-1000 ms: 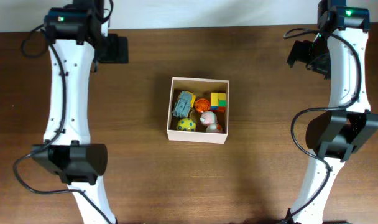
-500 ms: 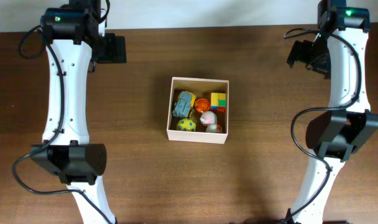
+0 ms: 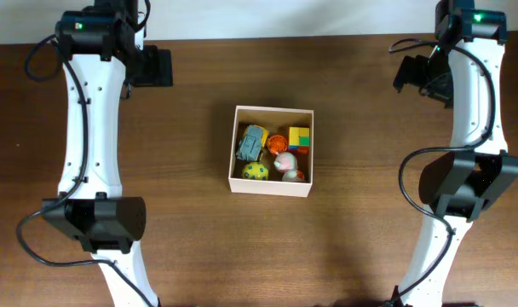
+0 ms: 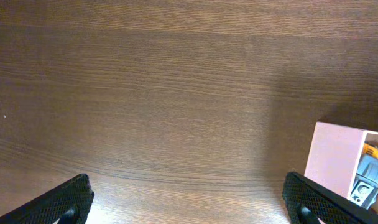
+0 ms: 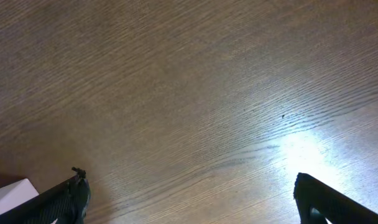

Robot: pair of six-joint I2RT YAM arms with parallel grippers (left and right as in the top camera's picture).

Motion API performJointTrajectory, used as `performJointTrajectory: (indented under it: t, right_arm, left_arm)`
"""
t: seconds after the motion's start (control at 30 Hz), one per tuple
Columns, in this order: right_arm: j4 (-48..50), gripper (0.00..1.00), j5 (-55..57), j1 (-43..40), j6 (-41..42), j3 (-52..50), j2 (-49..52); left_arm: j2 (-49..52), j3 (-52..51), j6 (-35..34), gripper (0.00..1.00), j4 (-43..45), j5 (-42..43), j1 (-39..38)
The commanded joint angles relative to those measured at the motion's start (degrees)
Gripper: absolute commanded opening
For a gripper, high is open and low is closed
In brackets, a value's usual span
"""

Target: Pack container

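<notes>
Right pincer (image 5: pixel 190 190) spread wide above the brown desk (image 5: pixel 176 74), only wood grain between its black fingers (image 5: pixel 55 202) (just the tips show, bottom corners). White box corner (image 5: pixel 9 191) at lower left, just beside one tip. Bright glare (image 5: pixel 298 149) lower right.

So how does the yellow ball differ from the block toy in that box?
The yellow ball is round and spotted; the block toy is square-edged, yellow, green and red. From overhead, the ball lies lower left in the container, the block upper right. Both rest inside.
</notes>
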Motion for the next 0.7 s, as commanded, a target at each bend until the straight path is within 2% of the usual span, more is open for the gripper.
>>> performJointTrajectory:
  t: [0.0,0.17,0.3,0.4,0.53,0.67]
  right_arm:
    - [0.00,0.99,-0.11,0.11,0.31,0.81,-1.86]
    - [0.00,0.98,-0.11,0.11,0.31,0.81,-1.84]
    - [0.00,0.99,-0.11,0.11,0.31,0.81,-1.86]
    - [0.00,0.99,-0.11,0.11,0.31,0.81,-1.84]
    - [0.00,0.99,-0.11,0.11,0.31,0.81,-1.86]
    - [0.00,0.99,-0.11,0.11,0.31,0.81,-1.84]
  left_arm:
    - [-0.55,0.90,-0.52,0.99,0.20,0.00,0.15]
    - [-1.92,0.90,-0.94,0.99,0.85,-0.79,0.26]
    - [-4.87,0.61,-5.46,0.99,7.32,0.50,-0.04]
    - [-7.98,-1.92,-6.05,0.99,13.18,0.66,-0.98]
    - [-13.70,-10.54,-5.99,0.99,23.85,0.61,-2.25]
    - [-22.08,-25.14,-5.73,0.99,36.30,0.63,-2.21]
